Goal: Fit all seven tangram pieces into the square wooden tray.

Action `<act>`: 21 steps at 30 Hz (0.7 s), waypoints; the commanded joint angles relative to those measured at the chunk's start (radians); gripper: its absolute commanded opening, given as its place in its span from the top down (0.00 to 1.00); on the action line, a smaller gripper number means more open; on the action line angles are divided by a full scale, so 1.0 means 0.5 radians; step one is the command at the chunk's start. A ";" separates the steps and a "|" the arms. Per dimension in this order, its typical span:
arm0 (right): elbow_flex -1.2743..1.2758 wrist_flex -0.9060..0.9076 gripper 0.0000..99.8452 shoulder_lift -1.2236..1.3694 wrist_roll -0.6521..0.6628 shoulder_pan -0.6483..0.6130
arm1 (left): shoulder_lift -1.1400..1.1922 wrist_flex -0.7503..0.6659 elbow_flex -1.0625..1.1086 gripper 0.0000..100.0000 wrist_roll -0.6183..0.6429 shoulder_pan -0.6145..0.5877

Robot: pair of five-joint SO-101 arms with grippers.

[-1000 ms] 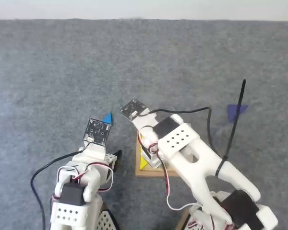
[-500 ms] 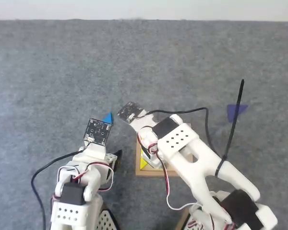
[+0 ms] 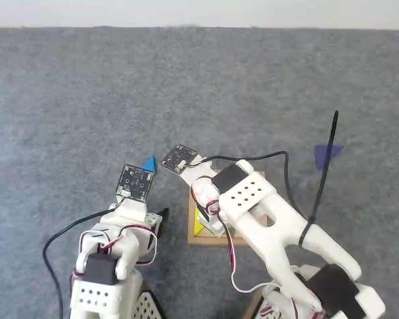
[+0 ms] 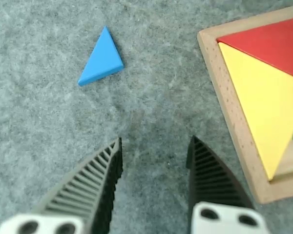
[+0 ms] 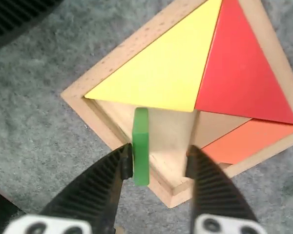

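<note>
Your right fingers have swung slightly left; they stand apart over the square wooden tray, a flat green piece upright against one. Your left fingers gape too, with a small blue triangle lying ahead.

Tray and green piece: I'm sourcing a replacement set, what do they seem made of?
The tray looks like pale, unvarnished wood: matte tan surface with faint speckled grain. The green piece looks solid, evenly coloured and smooth, likely painted wood, though plastic is possible; no grain shows.
</note>
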 commanded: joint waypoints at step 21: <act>0.061 -0.238 0.82 -0.081 0.068 0.609 | -0.015 -0.009 -0.014 0.79 -0.003 0.009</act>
